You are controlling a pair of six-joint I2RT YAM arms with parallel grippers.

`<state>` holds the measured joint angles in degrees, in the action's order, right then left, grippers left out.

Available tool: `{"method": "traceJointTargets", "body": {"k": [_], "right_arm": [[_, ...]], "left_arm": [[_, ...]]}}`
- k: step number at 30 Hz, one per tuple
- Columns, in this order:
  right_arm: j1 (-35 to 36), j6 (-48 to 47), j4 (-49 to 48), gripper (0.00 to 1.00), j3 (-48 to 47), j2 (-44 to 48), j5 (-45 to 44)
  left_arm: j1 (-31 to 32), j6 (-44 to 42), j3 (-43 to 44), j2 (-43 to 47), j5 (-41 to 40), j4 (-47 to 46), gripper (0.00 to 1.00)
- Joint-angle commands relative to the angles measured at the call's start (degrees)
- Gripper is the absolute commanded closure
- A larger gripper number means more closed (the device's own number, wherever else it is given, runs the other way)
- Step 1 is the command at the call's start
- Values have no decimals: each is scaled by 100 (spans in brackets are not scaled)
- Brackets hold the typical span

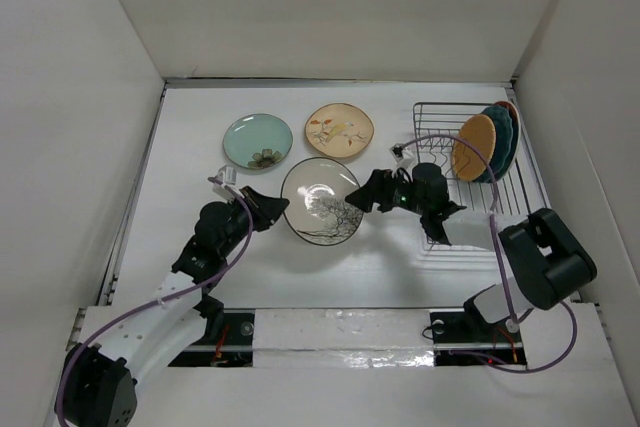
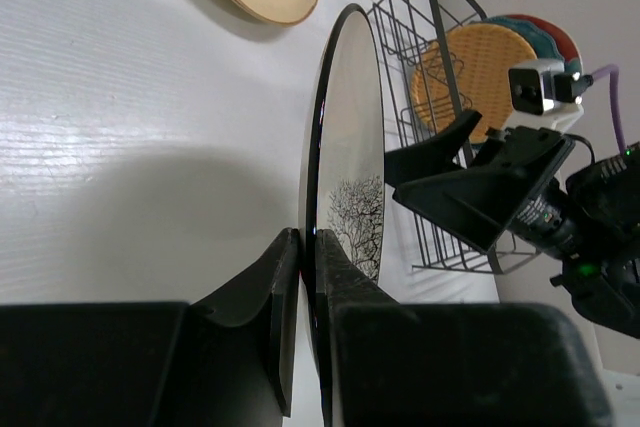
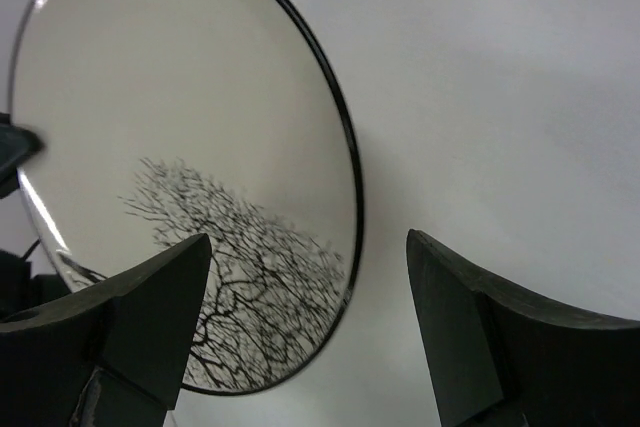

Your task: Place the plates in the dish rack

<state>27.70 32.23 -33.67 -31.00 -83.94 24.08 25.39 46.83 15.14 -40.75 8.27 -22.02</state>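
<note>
Three of six plates stand on edge in the rack point(image 1: 432, 107), towards its right side: the orange plate point(image 1: 473, 147) in front, the teal plate point(image 1: 502, 137) behind it, and the red plate point(image 1: 513, 109) last, mostly hidden. By my judgement, half the load is done.

Two plates lie flat on the surface point(image 1: 200, 267), with no pincer near them: the green plate point(image 1: 258, 140) and the floral plate point(image 1: 339, 129), side by side near the back, left of the rack.

The tree plate point(image 1: 320, 200) is in hand between the arms, raised on edge. Whether its lower rim touches the surface cannot be told. The left pincer point(image 2: 305, 239) is clamped on its left rim, one finger on each face. The right pincer point(image 1: 360, 192) is spread wide, its jaws straddling the opposite rim with no contact visible in the right wrist view.

Assessment: this looks like a handover in which the right arm has not yet taken hold. Remaining: this plate goes to the rack, then the green and floral plates. Free slots show in the rack's left portion.
</note>
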Motion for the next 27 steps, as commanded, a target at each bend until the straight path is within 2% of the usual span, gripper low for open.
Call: {"method": "traceJointTargets", "body": {"k": [1,6,7,11,12,18,19,21,22,24,25,26,27], "right_arm": [[-28,336,-1446,16,-169,-218,905],[-28,907,-2431,17,-117,-640,1494],[-28,1030,-2877,20,-55,-711,1582],[-28,1575,-3663,32,7,-948,1986],[24,1628,-3769,42,7,-1010,2048],[130,1796,-4060,68,-11,-879,2286],[182,1787,-3999,77,-11,-756,2277],[183,1787,-3920,87,-2,-598,2260],[183,1787,-3806,96,-2,-388,2242],[183,1752,-3621,100,-46,-124,2216],[183,1726,-3377,100,-63,25,2189],[131,1630,-3209,100,-81,366,2076],[69,1542,-2955,100,-125,561,2005]], "left_arm": [[-25,98,525,208,412,-681,100],[-25,72,762,357,588,-576,100],[-25,46,841,410,614,-514,100],[-25,-68,1000,428,728,-382,100],[-25,-95,1017,436,754,-373,100],[-25,-209,1158,445,843,-277,100],[-25,-261,1184,471,851,-198,100],[-25,-341,1290,498,816,-66,100],[-25,-445,1386,542,755,117,100],[-25,-586,1518,603,659,355,99],[-25,-657,1588,691,597,591,94],[-25,-831,1737,726,562,724,82],[-25,-929,1817,770,535,830,77]]}}
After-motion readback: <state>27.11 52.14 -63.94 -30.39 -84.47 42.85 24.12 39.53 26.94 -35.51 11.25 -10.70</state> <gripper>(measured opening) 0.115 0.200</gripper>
